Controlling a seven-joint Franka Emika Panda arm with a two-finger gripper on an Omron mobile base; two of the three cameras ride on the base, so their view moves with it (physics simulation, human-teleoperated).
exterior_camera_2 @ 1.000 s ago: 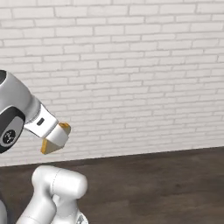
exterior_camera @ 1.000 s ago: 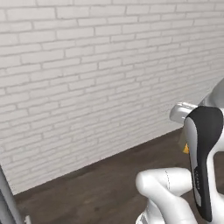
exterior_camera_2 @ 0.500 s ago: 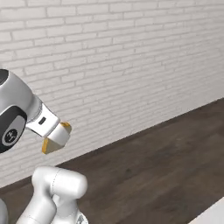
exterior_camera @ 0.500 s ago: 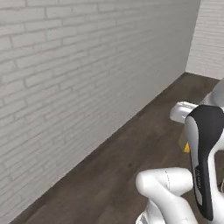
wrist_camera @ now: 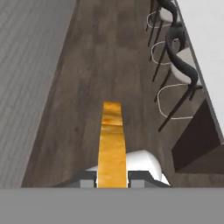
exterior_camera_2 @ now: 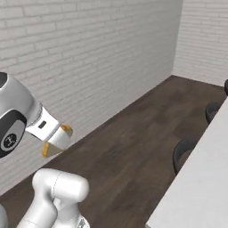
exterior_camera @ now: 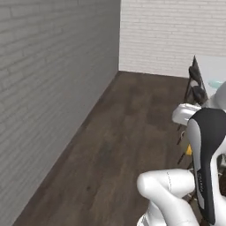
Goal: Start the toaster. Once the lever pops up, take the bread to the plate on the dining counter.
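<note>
My gripper (wrist_camera: 112,180) is shut on the bread (wrist_camera: 111,140), a tan slice with a golden crust that I see edge-on between the fingertips (wrist_camera: 87,179). From the right base camera the gripper (exterior_camera_2: 55,141) hangs at the left with the bread (exterior_camera_2: 66,129) sticking out of it, above the floor. The dining counter (exterior_camera_2: 200,178) is a pale slab at the lower right. In the left base view the dining counter (exterior_camera: 212,66) lies far right, with a small pale teal plate (exterior_camera: 216,83) on it. The toaster and its lever are out of view.
Dark bar stools (wrist_camera: 183,57) (exterior_camera_2: 185,151) (exterior_camera: 196,84) line the counter's near side. A white brick wall (exterior_camera: 44,88) runs along the left and a second wall (exterior_camera: 172,31) closes the far end. Dark wood floor (exterior_camera: 123,132) lies between wall and stools.
The whole picture has swung, so the base has turned: the brick wall slid left, and the room corner, stools and dining counter came into view. The bread stays in the shut gripper.
</note>
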